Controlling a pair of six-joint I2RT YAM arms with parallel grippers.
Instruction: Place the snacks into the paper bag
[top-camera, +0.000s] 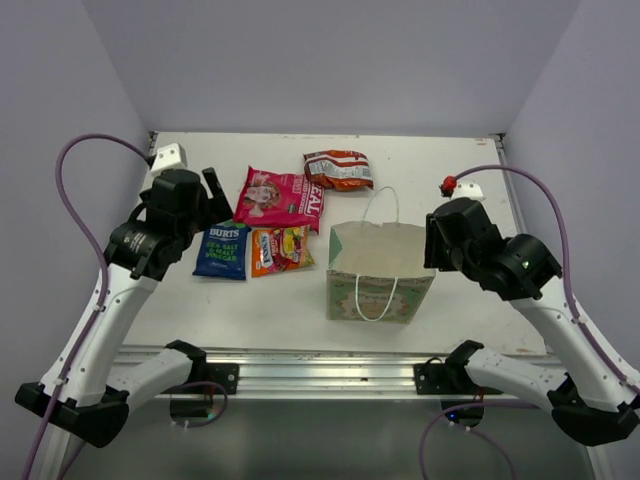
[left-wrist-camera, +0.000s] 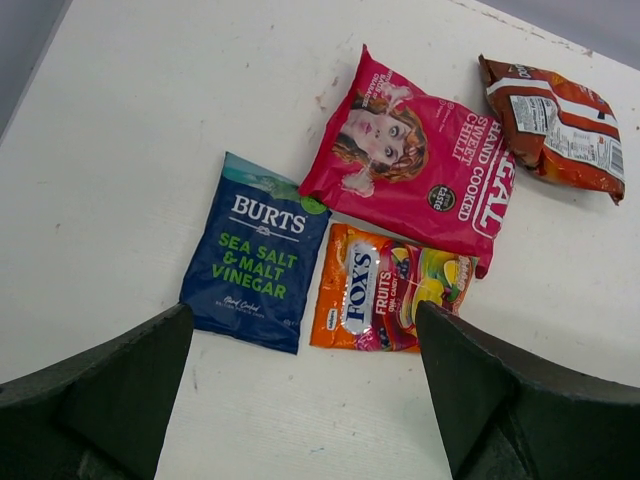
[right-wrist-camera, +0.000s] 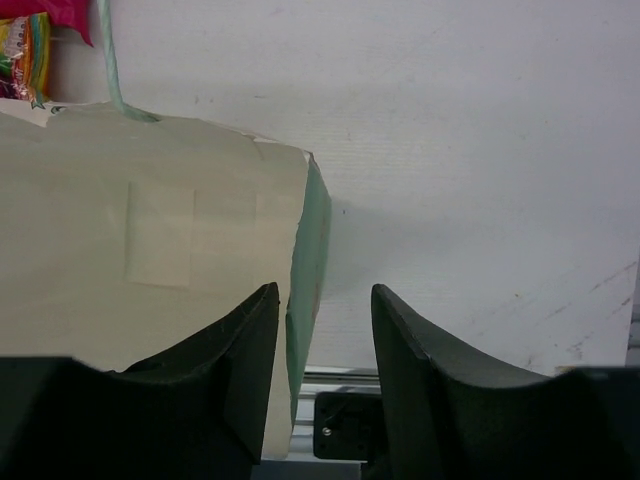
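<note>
White scuffed table (top-camera: 270, 300), lilac walls (top-camera: 330, 60); left gripper (left-wrist-camera: 302, 330) gapes, right gripper (right-wrist-camera: 324, 300) parted, seemingly straddling paper bag (right-wrist-camera: 150, 230) rim.

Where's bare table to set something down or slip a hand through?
Free: the near strip of table in front of the blue packet and orange packet, left of the paper bag; the far-right patch behind the bag, beside the red-white packet. Crowded: left-centre, those packets and the pink packet close together; right gripper straddles the bag's right wall.
</note>
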